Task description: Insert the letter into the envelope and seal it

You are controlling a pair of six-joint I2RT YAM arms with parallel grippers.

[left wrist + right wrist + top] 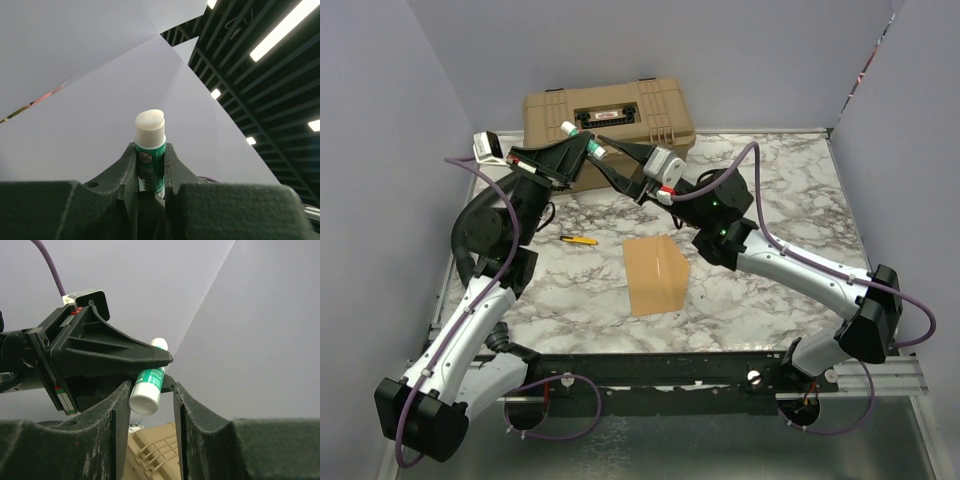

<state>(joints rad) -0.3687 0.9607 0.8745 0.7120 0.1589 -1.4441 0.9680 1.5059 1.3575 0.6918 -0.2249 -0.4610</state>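
Observation:
The kraft-brown envelope lies flat on the marble table, below both raised grippers. The letter does not show apart from it. My left gripper is held up over the back of the table, shut on a green and white glue stick whose white end sticks out past the fingers. My right gripper faces it with its jaws either side of the glue stick's round white end. Its left finger touches the stick and a gap shows on the right.
A big tan plastic case stands at the back, behind the two grippers. A small yellow and black tool lies on the table left of the envelope. Grey walls close in on the left, back and right.

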